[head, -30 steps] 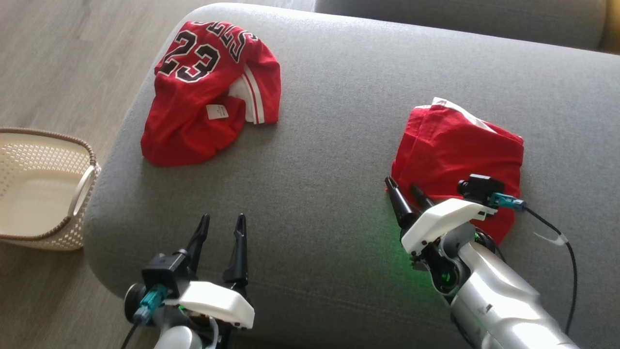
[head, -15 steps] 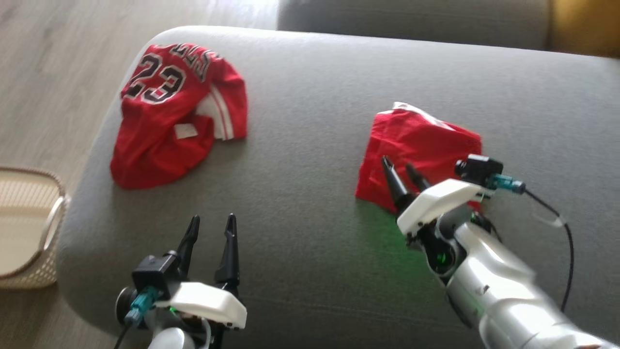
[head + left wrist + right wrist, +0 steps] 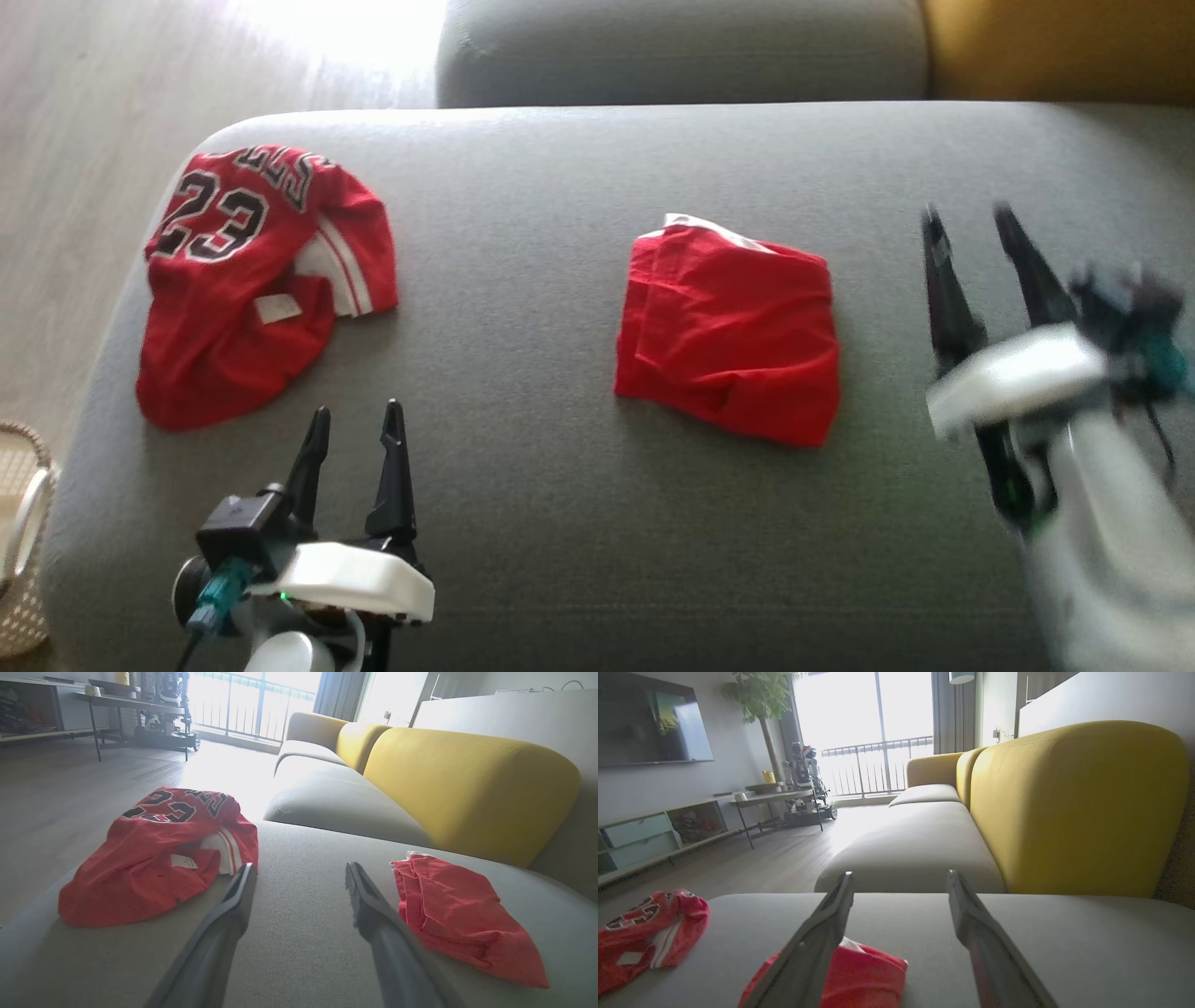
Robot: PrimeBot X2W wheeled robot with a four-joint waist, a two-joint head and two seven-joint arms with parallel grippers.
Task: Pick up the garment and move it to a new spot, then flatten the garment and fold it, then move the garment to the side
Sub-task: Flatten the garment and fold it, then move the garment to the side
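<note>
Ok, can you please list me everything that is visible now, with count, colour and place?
jersey: 1, red with number 23, crumpled, left end of the near cushion
folded garment: 1, red, middle of that cushion
seat cushions: at least 3, grey, one under both garments, the others behind it
backrests: at least 2, yellow, behind the cushions
basket: 1, cream, on the floor, far left
floor: pale wood, left
left gripper: 1, dark fingers, open, empty, below the jersey
right gripper: 1, dark fingers, open, empty, right of the folded garment

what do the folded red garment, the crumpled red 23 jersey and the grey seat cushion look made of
folded red garment: thin matte cloth, possibly synthetic; soft creases. crumpled red 23 jersey: similar light cloth, applied numerals, white label. grey seat cushion: matte woven upholstery, fine texture.
</note>
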